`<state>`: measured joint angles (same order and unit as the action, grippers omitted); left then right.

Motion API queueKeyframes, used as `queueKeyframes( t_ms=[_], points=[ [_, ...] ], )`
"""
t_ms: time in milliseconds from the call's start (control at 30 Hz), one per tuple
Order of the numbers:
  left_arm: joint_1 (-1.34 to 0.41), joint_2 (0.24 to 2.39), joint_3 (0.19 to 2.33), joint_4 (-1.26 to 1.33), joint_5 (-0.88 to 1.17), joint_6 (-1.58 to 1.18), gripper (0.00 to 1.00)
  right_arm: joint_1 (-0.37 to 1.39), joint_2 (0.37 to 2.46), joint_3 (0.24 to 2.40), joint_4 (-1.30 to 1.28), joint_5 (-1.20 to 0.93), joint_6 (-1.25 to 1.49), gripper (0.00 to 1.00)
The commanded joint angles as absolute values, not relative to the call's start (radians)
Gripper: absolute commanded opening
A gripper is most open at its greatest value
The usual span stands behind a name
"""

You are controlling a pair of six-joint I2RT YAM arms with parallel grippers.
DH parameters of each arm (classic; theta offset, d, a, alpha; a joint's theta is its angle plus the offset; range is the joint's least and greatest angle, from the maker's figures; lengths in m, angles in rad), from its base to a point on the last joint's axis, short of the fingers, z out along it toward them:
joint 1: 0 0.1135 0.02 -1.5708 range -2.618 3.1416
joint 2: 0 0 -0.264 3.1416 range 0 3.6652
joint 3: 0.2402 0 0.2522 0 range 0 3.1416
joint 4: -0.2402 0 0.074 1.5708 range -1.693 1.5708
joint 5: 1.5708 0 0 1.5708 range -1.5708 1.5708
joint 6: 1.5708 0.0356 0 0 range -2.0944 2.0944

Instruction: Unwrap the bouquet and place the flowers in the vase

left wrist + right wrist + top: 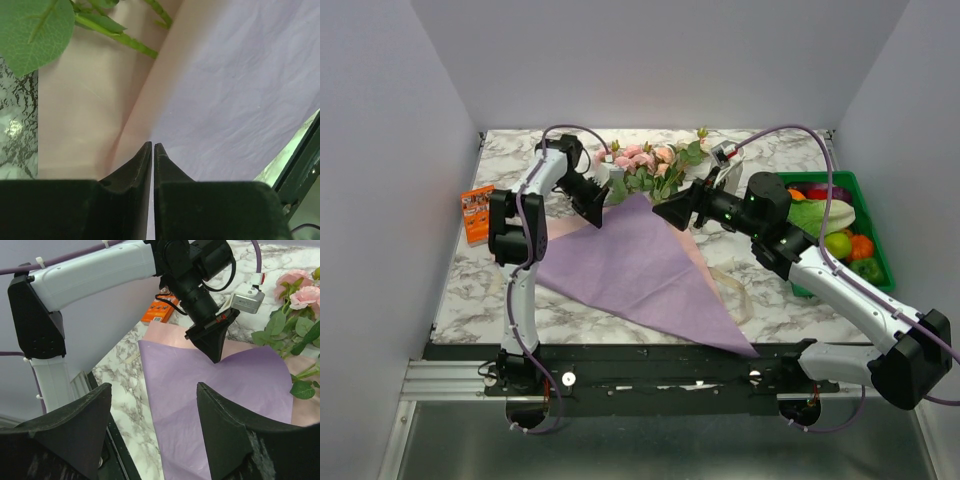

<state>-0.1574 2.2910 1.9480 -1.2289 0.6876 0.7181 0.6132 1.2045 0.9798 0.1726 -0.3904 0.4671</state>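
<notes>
The left pincer (152, 145) has its two black fingers drawn almost together on a raised fold of the bouquet's wrapping paper (240, 90), where the purple outside meets the pink inside (85, 100). The fingertips themselves cover the exact point of the pinch. The right pincer (154, 390) hangs above the same sheet with its fingers wide apart, holding nothing and facing the left pincer across the paper.

The paper (640, 270) lies spread in the middle of the marble table (490, 290), its point reaching the black rail (650, 355) at the near edge. The flowers (645, 160), pink, peach and cream, rest at its far end between the two arms. Green stems (125, 40) and a broad leaf (30, 30) cross the pink lining just beyond the left pincer. A beige ribbon (735, 295) trails off the paper's right side.

An orange packet (477, 213) lies at the table's left edge. A green crate (876, 235) of vegetables (830, 215) sits on the right, its near-left part covered by the right arm. In the right wrist view the frame edge cuts off the blooms.
</notes>
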Motion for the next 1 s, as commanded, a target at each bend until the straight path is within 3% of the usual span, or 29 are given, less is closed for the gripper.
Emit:
queueKeyframes(
  t_ms=[0, 100, 200, 233, 267, 367, 400, 733, 967],
  points=[
    [-0.163, 2.155, 1.934, -1.255, 0.687, 0.719, 0.08, 0.609, 1.204, 0.974, 0.204, -0.408, 0.465, 0.75],
    [-0.178, 2.088, 1.904, -1.243, 0.675, 0.723, 0.01, 0.607, 1.203, 0.974, 0.204, -0.400, 0.456, 0.74],
    [-0.212, 2.025, 1.832, -1.203, 0.632, 0.732, 0.02, 0.604, 1.201, 0.966, 0.196, -0.391, 0.446, 0.73],
    [-0.219, 2.005, 1.812, -1.189, 0.617, 0.736, 0.11, 0.603, 1.201, 0.965, 0.193, -0.391, 0.446, 0.73],
    [-0.225, 1.997, 1.774, -1.149, 0.588, 0.736, 0.43, 0.601, 1.198, 0.962, 0.195, -0.391, 0.446, 0.73],
    [-0.227, 2.023, 1.778, -1.141, 0.603, 0.770, 0.71, 0.601, 1.193, 0.959, 0.195, -0.400, 0.446, 0.73],
    [-0.218, 2.039, 1.790, -1.147, 0.612, 0.778, 0.75, 0.600, 1.192, 0.957, 0.193, -0.402, 0.445, 0.74],
    [-0.170, 2.239, 1.985, -1.166, 0.655, 0.824, 0.80, 0.594, 1.175, 0.936, 0.187, -0.439, 0.439, 0.75],
    [-0.186, 2.289, 2.006, -1.201, 0.666, 0.877, 0.74, 0.580, 1.195, 0.939, 0.213, -0.500, 0.460, 0.75]
  ],
)
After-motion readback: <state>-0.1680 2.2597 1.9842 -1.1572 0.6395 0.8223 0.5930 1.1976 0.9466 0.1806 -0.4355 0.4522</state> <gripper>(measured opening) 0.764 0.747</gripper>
